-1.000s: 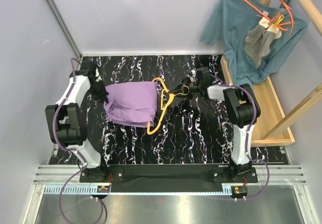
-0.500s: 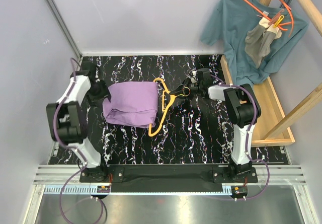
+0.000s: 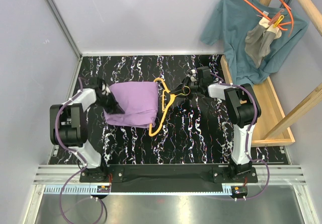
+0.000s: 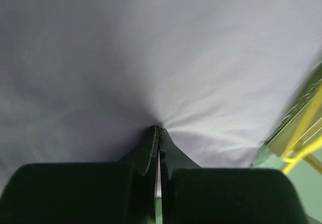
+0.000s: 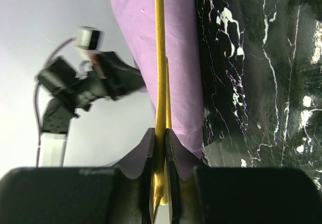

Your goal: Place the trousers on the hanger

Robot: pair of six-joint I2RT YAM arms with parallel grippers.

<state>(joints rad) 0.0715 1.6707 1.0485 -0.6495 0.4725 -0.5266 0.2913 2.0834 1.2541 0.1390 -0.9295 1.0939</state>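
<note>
lilac trousers [image 3: 132, 103] folded at mid-worktop [image 3: 201, 133], nearer the far edge, yellow hanger [image 3: 162, 105] along their right side. left gripper [image 4: 159, 129] shut over the cloth's near left part; right gripper [image 5: 160, 131] clamped on the hanger. teal shirt [image 3: 236, 32] hanging beyond the far right corner.

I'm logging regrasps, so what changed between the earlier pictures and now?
The left hand moved from the far left corner of the large lilac cloth trousers toward the near side and inward, and is still shut, now over their near left part. The right hand kept gripping the thin yellow plastic hanger; hanger and trousers stayed roughly put.
</note>
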